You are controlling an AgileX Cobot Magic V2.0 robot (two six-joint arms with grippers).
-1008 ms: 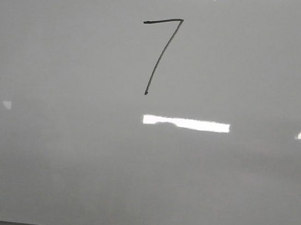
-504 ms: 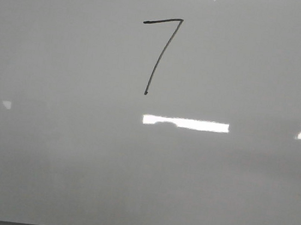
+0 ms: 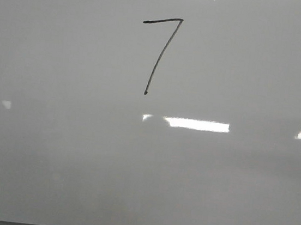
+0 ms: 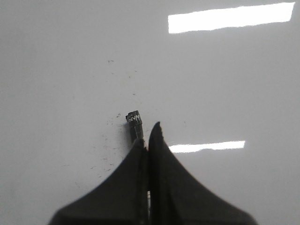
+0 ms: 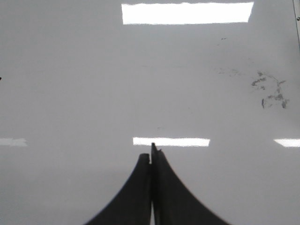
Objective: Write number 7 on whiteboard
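On whiteboard [image 3: 51, 160]: number 7 [image 3: 159, 53] upright, downstroke slanting down-left; L fingers [image 4: 140, 154] clamped on marker [image 4: 135, 123], R fingers [image 5: 161, 173] together.

Left pincer [image 4: 146, 132] closed on a small dark object, right pincer [image 5: 152, 151] closed, empty.

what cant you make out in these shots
- Marker, left wrist view: only its dark end shows; the rest is hidden between the shut fingers of the left gripper, and its printing is too small to read.
- Right gripper, right wrist view: fingers together; whether anything thin sits between them is unclear.
- Both arms: out of the front view, so their place relative to the 7 is unknown.
- Whiteboard: cut off by the frame except its bottom edge.
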